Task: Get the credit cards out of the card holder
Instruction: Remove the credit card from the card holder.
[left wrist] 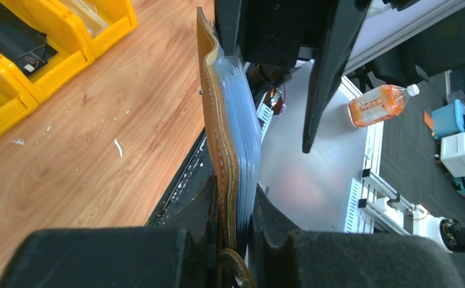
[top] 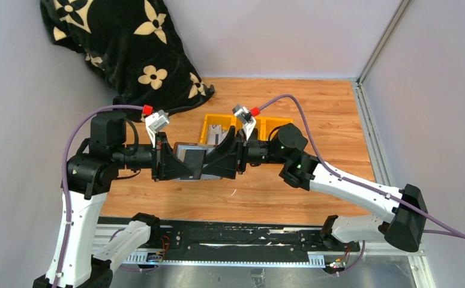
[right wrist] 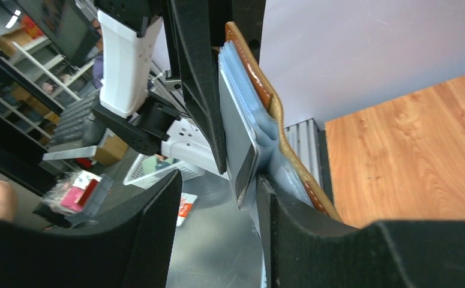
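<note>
1. White shells along the long links of the left arm (top: 77,222) and right arm (top: 356,186); black housings at every joint.
2. Matte black, wedge-shaped fingers on the left gripper (top: 182,161) and right gripper (top: 221,159).
3. One purple cable (top: 92,114) arching over the left arm, another (top: 302,114) over the right.
4. A red cap (top: 147,110) beside a small white-and-grey camera mount on each wrist.
5. Tiny green lights (top: 282,144) on the right arm's black wrist.
6. Bulky black motor block (top: 407,219) at the near right shoulder.
</note>
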`<state>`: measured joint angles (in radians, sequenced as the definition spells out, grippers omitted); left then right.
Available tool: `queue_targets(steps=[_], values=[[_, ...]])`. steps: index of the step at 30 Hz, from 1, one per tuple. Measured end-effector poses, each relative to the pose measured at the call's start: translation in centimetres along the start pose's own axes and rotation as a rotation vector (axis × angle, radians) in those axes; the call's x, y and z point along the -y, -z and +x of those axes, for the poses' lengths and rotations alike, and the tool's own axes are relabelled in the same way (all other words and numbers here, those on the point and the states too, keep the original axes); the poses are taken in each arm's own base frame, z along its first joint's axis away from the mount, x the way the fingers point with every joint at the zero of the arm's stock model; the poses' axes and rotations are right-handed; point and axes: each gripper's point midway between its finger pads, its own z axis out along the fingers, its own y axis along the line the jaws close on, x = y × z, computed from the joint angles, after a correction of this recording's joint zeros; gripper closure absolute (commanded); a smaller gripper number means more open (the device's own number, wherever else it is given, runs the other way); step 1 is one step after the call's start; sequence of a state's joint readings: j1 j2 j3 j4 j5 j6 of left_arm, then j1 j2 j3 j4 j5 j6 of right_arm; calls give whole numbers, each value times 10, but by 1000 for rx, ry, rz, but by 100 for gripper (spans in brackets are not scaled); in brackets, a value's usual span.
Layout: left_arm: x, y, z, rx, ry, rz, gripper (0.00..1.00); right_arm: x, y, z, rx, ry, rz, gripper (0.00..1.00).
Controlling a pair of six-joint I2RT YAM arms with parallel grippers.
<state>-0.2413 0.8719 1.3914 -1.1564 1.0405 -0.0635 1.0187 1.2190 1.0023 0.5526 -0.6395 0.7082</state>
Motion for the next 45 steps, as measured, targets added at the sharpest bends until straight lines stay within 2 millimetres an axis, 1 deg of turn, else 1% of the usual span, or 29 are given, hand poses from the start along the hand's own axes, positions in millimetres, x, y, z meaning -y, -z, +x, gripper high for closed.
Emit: queue_targets(steps=[6,10,14,23,32,37,45], values=[[15,6,0,24,-38,29,78,-10,-6,-4,15,-55,-90,78],[23,8,0,27,-50,63,72,-13,-10,-5,31,-102,-145,92],[28,8,1,25,-51,93,70,-14,-14,-7,44,-130,-174,100],[36,9,1,23,-54,137,74,-20,-14,-8,49,-138,-220,100],[39,8,4,9,-40,176,78,-24,-5,-4,54,-131,-225,100],[40,7,4,7,-37,184,76,-27,1,-1,52,-124,-221,100],[41,7,4,3,-34,192,75,-27,4,1,46,-105,-210,100]])
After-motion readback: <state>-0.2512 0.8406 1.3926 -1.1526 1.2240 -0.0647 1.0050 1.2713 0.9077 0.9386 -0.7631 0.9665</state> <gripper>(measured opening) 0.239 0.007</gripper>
